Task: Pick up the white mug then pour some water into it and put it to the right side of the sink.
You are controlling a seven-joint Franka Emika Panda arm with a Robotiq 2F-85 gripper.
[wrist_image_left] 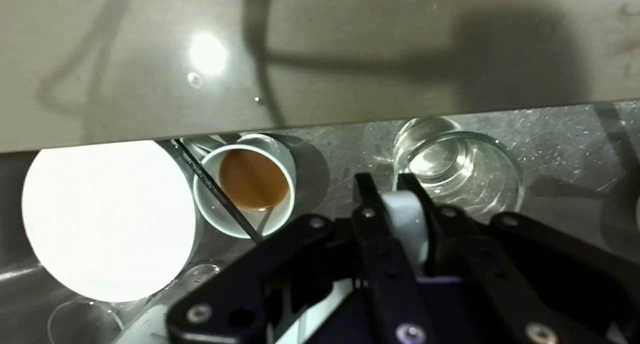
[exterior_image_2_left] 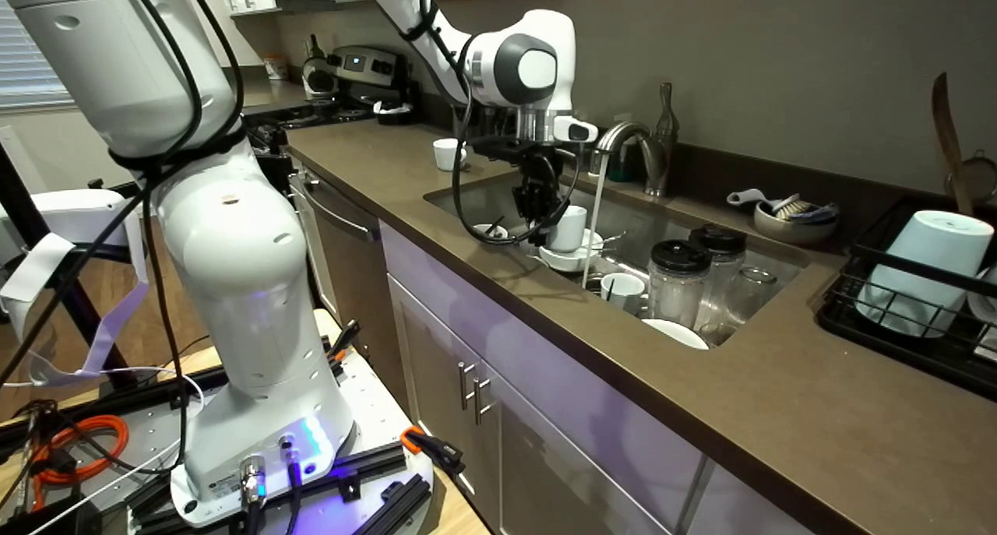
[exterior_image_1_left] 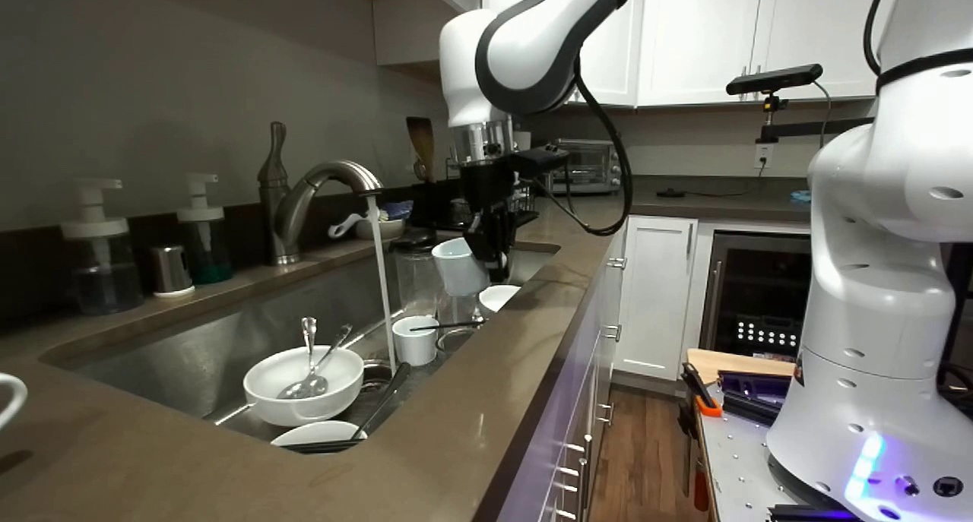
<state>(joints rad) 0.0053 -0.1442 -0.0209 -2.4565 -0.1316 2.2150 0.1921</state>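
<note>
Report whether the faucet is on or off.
On: in both exterior views, a stream of water falls from the faucet into the sink.

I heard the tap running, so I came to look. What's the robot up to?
A robot arm is holding a white mug, with its jaws closed on it. The mug hangs a little tipped over the sink. Water is running from the faucet, but it falls beside the mug, not into it. I can't see whether there's any inside the mug. It hasn't been set down to the right of the sink yet.
</note>
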